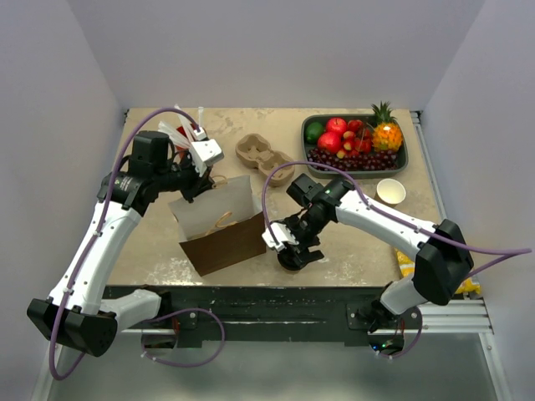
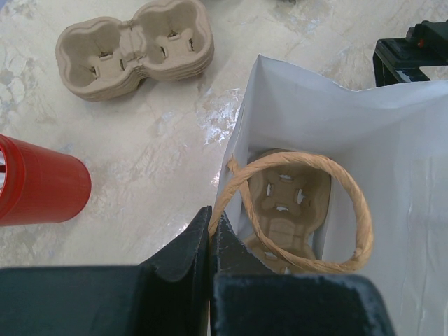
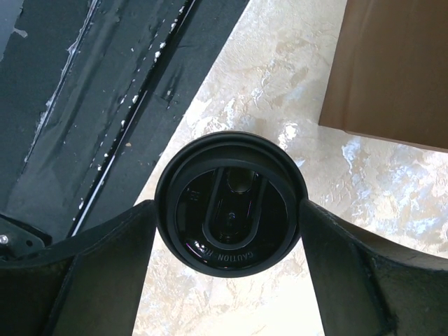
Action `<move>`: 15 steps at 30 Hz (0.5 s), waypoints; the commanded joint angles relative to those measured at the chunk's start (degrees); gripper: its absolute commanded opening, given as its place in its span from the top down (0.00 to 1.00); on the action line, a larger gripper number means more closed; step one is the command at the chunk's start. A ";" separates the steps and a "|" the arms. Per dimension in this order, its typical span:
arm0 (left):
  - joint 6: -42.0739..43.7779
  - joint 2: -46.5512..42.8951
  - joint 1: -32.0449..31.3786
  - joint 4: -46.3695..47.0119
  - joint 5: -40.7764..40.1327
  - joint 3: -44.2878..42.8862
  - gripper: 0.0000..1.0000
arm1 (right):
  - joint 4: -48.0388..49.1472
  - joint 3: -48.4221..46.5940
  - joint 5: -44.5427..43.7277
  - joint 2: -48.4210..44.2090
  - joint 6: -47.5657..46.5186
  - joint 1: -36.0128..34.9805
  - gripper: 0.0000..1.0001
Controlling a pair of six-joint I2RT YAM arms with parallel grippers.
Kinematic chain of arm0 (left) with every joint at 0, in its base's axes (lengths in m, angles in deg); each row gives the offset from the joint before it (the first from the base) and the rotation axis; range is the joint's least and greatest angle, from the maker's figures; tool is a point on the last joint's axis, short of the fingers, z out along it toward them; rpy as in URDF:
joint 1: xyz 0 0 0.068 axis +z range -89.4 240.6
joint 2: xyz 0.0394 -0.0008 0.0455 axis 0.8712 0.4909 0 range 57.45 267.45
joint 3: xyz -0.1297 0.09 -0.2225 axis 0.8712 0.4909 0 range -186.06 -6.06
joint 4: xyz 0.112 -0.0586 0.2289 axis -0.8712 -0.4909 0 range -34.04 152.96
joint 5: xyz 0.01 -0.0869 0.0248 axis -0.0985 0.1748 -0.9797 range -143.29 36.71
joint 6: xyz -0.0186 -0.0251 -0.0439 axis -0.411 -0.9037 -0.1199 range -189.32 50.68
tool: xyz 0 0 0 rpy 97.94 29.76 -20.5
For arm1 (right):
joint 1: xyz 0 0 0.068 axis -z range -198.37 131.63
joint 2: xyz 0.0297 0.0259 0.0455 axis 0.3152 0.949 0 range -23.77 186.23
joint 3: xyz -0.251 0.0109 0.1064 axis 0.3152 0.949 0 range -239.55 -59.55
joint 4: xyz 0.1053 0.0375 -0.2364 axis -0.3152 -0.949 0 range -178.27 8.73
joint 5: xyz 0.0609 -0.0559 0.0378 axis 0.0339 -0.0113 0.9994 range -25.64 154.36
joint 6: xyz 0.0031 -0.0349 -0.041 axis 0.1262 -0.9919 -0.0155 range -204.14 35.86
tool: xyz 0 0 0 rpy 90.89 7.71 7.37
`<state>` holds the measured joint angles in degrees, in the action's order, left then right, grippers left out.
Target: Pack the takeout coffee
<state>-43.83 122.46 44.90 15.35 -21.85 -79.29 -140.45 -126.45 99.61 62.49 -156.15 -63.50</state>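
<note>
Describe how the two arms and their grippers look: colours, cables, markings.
Both the left arm and right arm have white link shells with black joint housings. A mauve cable loops loosely along each. The left gripper and right gripper have matte black, wedge-shaped fingers. A white bracket sits at each wrist. No markings are legible.

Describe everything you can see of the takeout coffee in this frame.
The takeout coffee shows mostly as a round, glossy black plastic lid with a raised rim, an oblong sip recess and embossed caution lettering; the cup beneath is hidden. It sits upright near the front edge of the marbled table, beside the paper bag. The right gripper straddles it, fingers meeting the rim on both sides.
</note>
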 commanded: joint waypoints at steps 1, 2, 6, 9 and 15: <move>-0.53 -0.85 0.67 1.65 0.38 -0.60 1.00 | -0.59 0.27 -0.09 0.31 -0.33 -0.49 0.17; -0.54 -0.77 0.67 1.74 0.29 -0.68 1.00 | -0.41 0.27 -0.18 0.40 -0.33 -0.49 0.18; -0.53 -0.68 0.67 1.74 0.29 -0.68 1.00 | 0.03 0.71 -0.79 0.40 -0.24 -0.75 0.20; -0.54 -0.59 0.76 1.74 0.11 -0.68 1.00 | 0.38 0.98 -1.05 0.40 -0.06 -0.84 0.20; -0.62 -0.68 0.85 1.82 0.11 -0.86 1.00 | 1.17 1.59 -1.67 0.23 0.64 -1.37 0.20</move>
<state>-43.83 122.46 45.12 15.35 -21.89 -79.29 -140.27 -125.55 98.36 62.56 -156.10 -64.26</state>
